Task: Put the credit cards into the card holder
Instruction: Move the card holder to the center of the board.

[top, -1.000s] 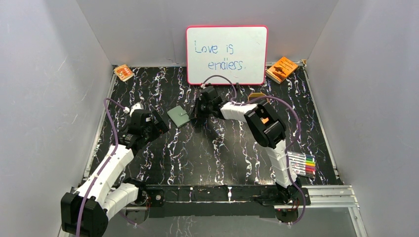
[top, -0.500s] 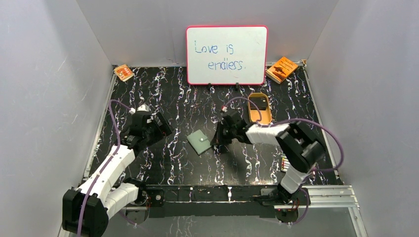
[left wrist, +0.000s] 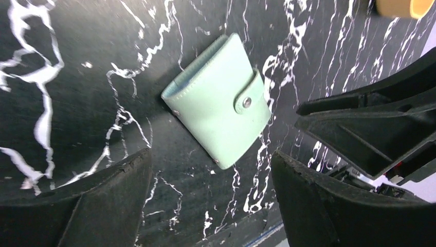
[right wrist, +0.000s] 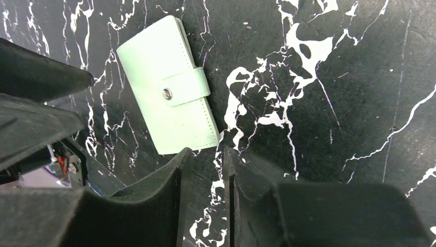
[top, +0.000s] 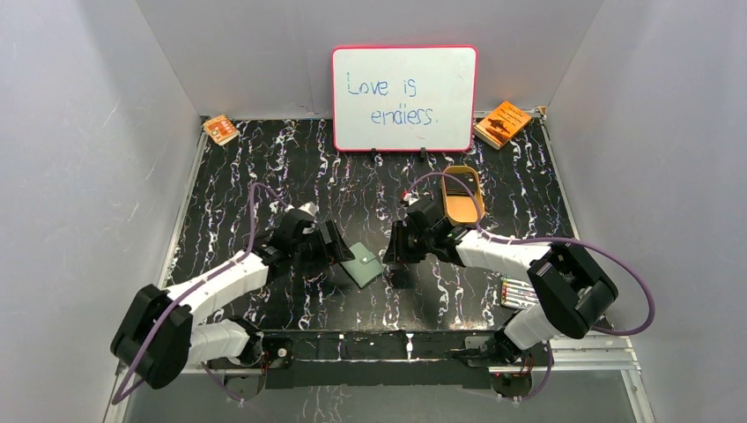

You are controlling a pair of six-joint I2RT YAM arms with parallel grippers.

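One card holder (top: pixel 362 264), one tan tray (top: pixel 463 168), one whiteboard (top: pixel 405 97), two orange booklets (top: pixel 220 129) (top: pixel 502 123).

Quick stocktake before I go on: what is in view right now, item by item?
card holder: one, pale green, snapped shut, flat on the table between the two grippers
credit cards: none that I can make out; the tray's inside is too small to tell
oval tray: one, tan-orange, behind the right gripper
whiteboard: one, white with a pink-red frame, back centre
booklets: two, orange, back left corner and back right corner
markers: one row, mixed colours, near right, partly hidden by the right arm
table: one, black with white veining
left gripper: open wide, facing the holder
right gripper: narrowly open, empty, at the holder's corner
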